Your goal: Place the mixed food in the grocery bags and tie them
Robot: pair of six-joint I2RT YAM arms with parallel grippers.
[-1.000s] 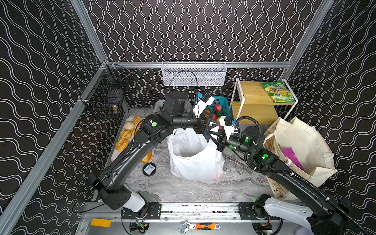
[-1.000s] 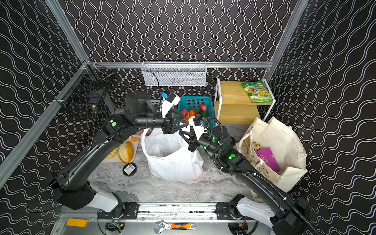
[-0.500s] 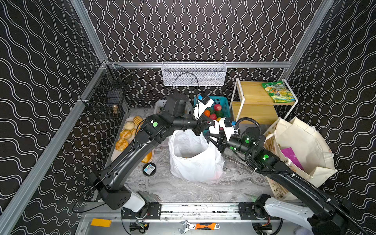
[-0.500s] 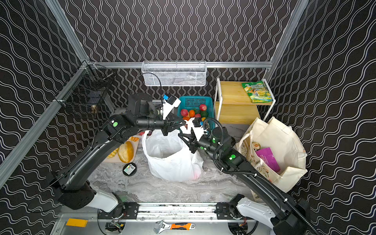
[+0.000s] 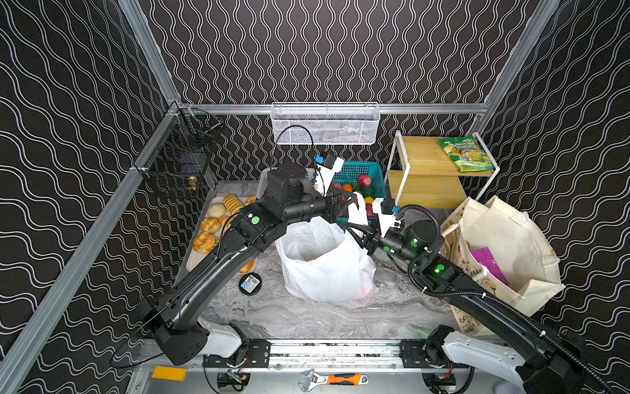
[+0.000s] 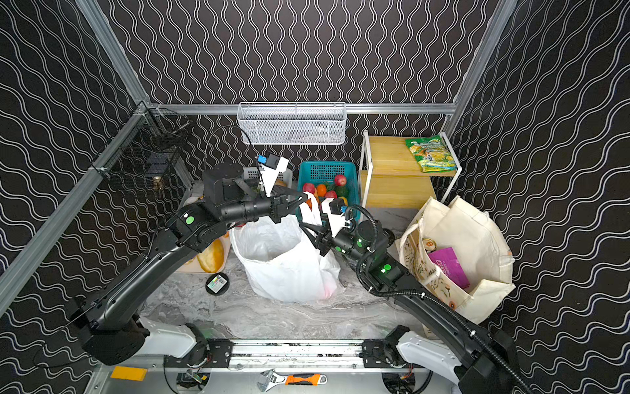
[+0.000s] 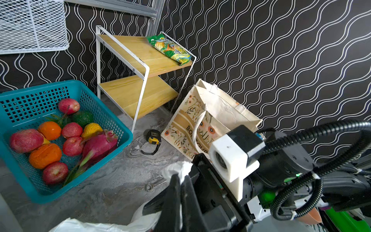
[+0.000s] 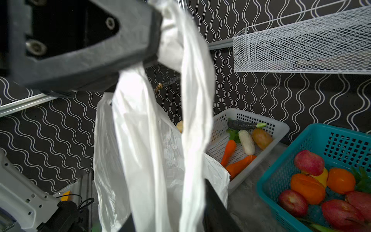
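Left claw point(image 5: 347, 200): jaws closed, pinching the loop handle point(image 8: 180, 60) of the thin crinkly white plastic carrier bag point(image 5: 324, 269). The bag stands open-mouthed on the grey marbled worktop point(image 5: 306, 317) below this claw. Right claw point(image 5: 354, 235): jaws parted, handle strips hanging between them. Right of that claw: cream canvas tote point(image 5: 511, 232), glossy purple snack packet point(image 5: 487, 262) inside.

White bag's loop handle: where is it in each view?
In a top view: handle mid-frame, overlapping the teal basket.
In a top view: handle likewise, basket.
Left wrist: handle bunched close up, basket beyond.
Right wrist: handle hanging close up, basket beyond.
Shared landmark: teal basket.
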